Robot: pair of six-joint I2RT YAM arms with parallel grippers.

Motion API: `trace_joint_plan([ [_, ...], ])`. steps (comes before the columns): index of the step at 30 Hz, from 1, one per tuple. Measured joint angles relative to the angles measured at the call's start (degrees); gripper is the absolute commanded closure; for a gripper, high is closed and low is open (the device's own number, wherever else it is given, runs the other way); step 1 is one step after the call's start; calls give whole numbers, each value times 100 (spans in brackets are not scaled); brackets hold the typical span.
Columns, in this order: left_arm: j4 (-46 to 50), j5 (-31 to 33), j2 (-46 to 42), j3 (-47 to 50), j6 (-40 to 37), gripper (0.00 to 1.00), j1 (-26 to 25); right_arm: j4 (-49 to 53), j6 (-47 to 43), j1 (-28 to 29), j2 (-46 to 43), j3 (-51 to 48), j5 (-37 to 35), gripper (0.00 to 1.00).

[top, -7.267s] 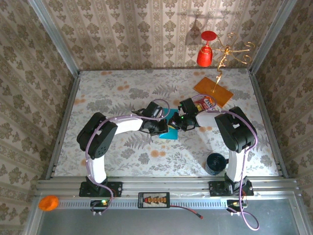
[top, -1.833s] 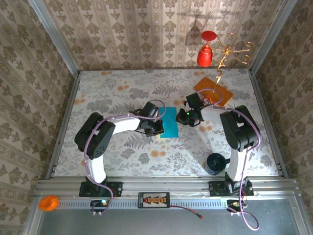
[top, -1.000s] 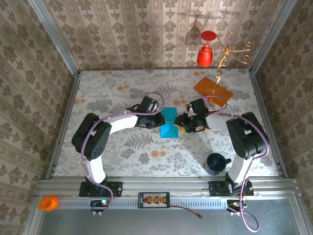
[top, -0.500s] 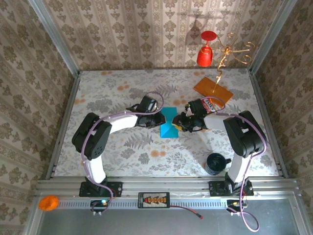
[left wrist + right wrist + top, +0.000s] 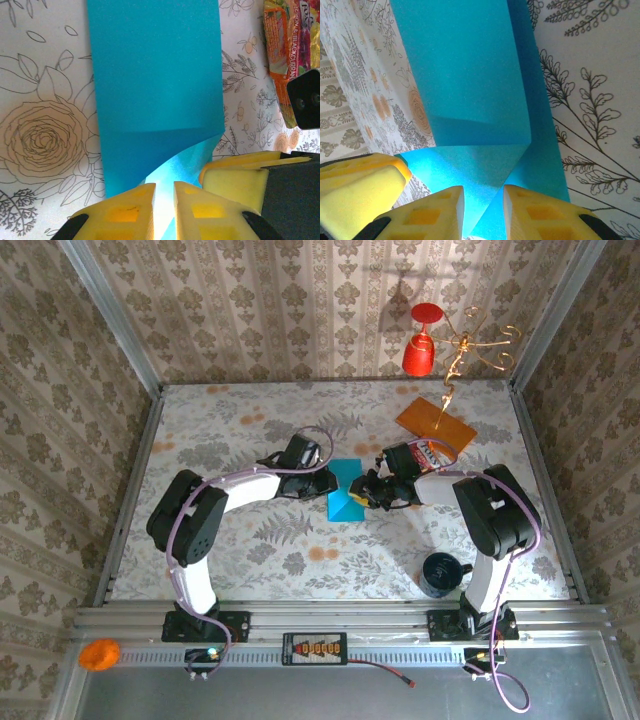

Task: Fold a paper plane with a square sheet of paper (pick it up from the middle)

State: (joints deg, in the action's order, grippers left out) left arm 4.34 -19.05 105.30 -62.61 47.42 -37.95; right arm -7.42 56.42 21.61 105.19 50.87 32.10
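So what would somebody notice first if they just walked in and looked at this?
Probably the bright teal-blue sheet of paper, partly folded in the middle of the flowery table, with the left gripper and the right gripper each at one side of it. After that, the red goblet and the gold swirl up on the back wall, near an orange card.

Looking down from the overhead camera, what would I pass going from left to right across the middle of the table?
left gripper → teal paper sheet → right gripper → snack packet
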Motion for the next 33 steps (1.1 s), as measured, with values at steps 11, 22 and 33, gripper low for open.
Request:
trace_joint_plan([
  [11, -7, -2, 125, 28, 22, 83, 22, -22, 146, 35, 0, -59, -33, 72],
  [22, -9, -2, 164, 39, 39, 83, 24, -400, 256, 214, 186, -59, 39, 78],
  [33, -98, 151, -39, 487, 249, 80, 122, -638, 232, 236, 203, -59, 96, 91],
])
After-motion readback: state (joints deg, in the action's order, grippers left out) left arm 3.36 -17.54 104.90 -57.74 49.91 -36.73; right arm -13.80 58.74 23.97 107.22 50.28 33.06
